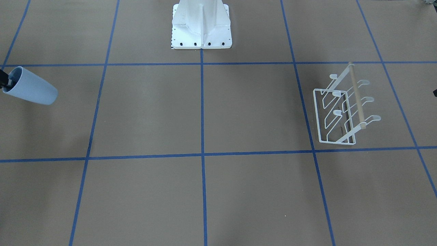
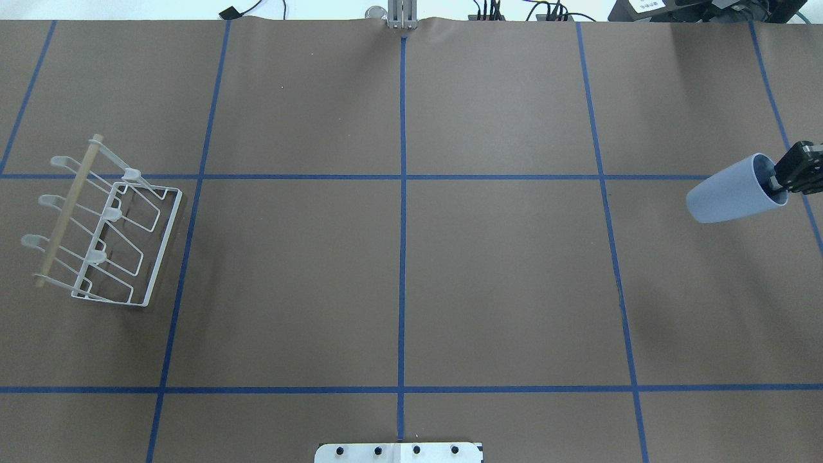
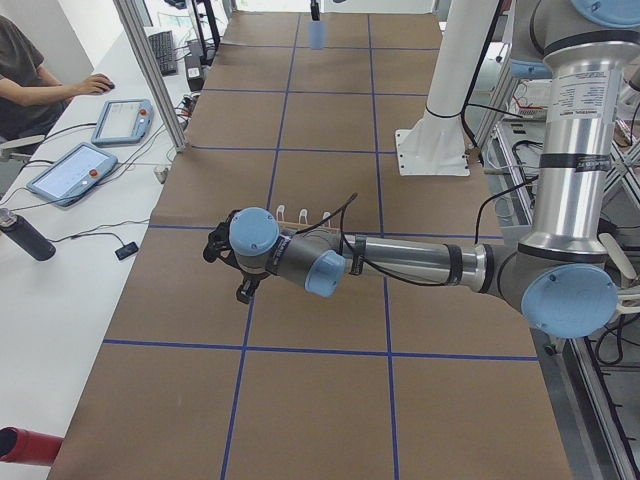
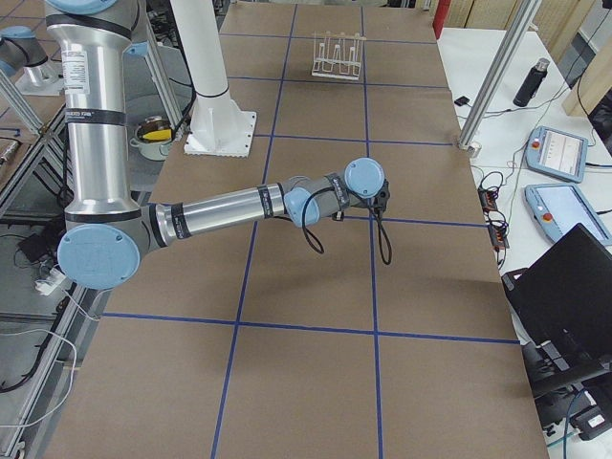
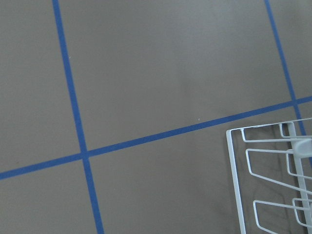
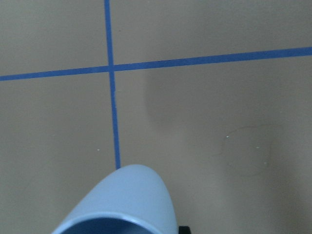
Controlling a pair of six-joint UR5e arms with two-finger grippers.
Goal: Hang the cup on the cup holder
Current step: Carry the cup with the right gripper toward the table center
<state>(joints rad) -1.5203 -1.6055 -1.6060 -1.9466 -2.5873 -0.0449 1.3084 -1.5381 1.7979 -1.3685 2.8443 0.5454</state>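
The pale blue cup (image 2: 730,191) hangs tilted above the table at the far right of the overhead view, its mouth toward my right gripper (image 2: 783,182). That gripper is shut on the cup's rim, with one finger inside the mouth. The cup also shows in the front view (image 1: 32,90) and the right wrist view (image 6: 126,200). The white wire cup holder (image 2: 106,241) with its wooden rod stands at the far left, and shows in the left wrist view (image 5: 268,180). My left gripper (image 3: 228,268) hovers near the holder; I cannot tell whether it is open or shut.
The robot's white base (image 1: 201,29) stands at the table's middle edge. Blue tape lines (image 2: 402,257) divide the brown table into squares. A seated operator (image 3: 35,80), tablets and a dark bottle (image 3: 25,235) are on the side bench.
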